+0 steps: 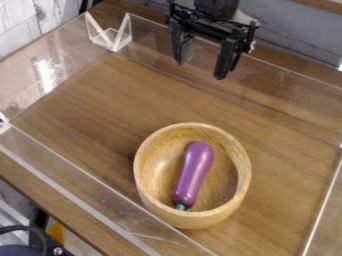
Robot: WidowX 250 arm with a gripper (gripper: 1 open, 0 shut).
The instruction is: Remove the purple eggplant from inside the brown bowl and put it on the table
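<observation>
While the claw [203,58] hangs at the top of the view, the wooden table [107,110] is seen spreading below and around it, its plank grain running across the whole surface, with clear acrylic walls [54,60] bordering it; one wall runs along the edge nearest the camera, well below the claw, another stands to the claw's left, and a further one passes just behind it. Well below the claw, and slightly toward its left in the picture, the brown bowl [150,150] is set upright on the table, a round light wooden bowl with a thick rim. Inside that bowl, lying on its floor, the purple eggplant [195,174] is found, its length running up and down the picture, with the teal-green stem end turned toward the near rim, away from the claw. The claw itself is pointed downward above the bare far part of the table, clear of the bowl and of the eggplant; its dark fingers [223,62] are spread wide apart and nothing is gripped between them
</observation>
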